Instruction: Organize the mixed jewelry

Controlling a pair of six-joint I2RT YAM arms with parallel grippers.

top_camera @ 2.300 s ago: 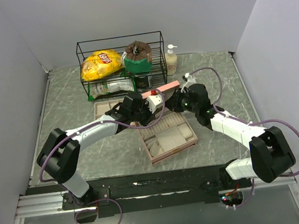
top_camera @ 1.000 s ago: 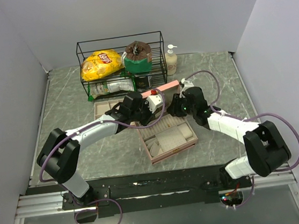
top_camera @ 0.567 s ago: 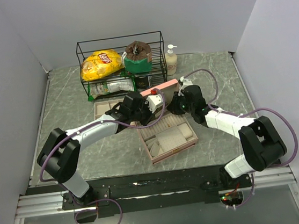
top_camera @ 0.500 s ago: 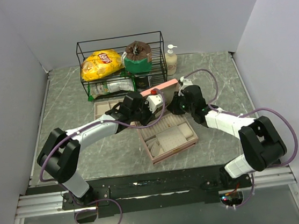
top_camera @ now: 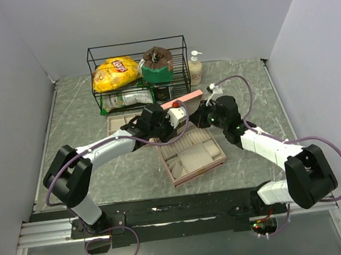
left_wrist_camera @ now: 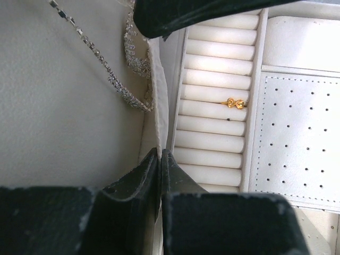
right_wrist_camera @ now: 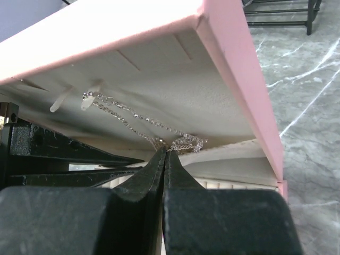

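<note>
Silver chain (right_wrist_camera: 185, 142): v light, floppy, snaggy imo, grab the bunched end. Right gripper (right_wrist_camera: 164, 151) looks pinched shut on it, left gripper (left_wrist_camera: 159, 155) clamps pocket edge (left_wrist_camera: 161, 101).

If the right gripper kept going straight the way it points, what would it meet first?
The bunched silver chain at the right gripper's tips, probably touching them; behind that, the cream lining of the pink box lid.

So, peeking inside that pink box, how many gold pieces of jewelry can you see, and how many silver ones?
Gold: 1, a bow ring
Silver: 1, a sparkly chain, which looks like a single piece
Total: 2
</note>
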